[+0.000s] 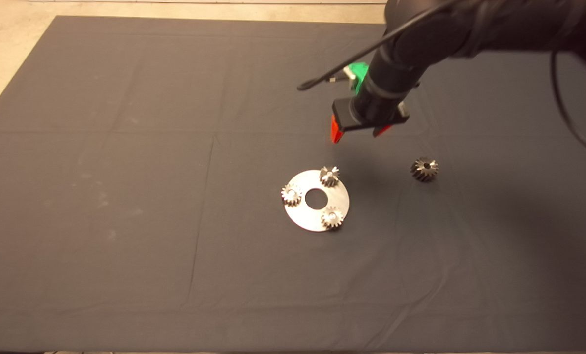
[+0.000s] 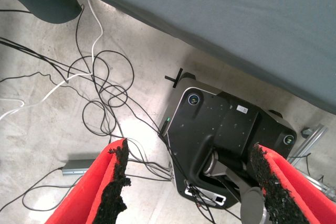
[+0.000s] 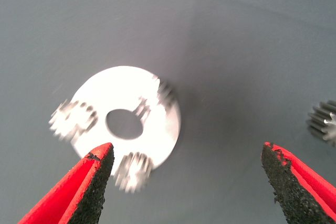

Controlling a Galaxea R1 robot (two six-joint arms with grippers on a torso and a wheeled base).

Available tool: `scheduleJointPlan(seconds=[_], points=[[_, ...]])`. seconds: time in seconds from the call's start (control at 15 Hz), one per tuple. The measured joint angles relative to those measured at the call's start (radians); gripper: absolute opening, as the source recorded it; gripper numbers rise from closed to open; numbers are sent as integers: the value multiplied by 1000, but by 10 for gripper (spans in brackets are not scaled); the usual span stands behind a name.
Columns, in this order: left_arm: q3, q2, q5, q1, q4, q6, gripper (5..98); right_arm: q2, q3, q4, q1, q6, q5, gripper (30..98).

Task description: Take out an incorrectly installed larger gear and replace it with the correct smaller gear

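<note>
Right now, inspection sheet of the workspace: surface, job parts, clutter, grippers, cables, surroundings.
Surface: dark mat, creased.
Job's things: round steel plate with a centre hole carries three small gears at its rim, one of them the smaller gear; the larger gear lies on the mat apart from the plate, toward the right arm's side.
Clutter: nothing seen.
Grippers: right gripper open, empty, above the mat beyond the plate; left gripper open, empty, parked off the mat.
Cables: one black cable along the right arm; loose cables on the floor.
Surroundings: concrete floor, black robot base.
</note>
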Motion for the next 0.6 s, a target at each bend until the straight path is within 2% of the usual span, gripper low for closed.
scheduleJointPlan(seconds=[0.2, 0.33, 0.4, 0.6], points=[[0, 48, 0, 0, 1, -1, 592, -66, 223, 37, 78, 58, 4, 781], [0, 107, 0, 0, 1, -26, 592, -122, 366, 41, 134, 107, 2, 783], [0, 155, 0, 0, 1, -52, 592, -156, 451, 44, 152, 142, 0, 829], [0, 401, 0, 0, 1, -175, 592, -260, 685, 88, 193, 235, 3, 842]])
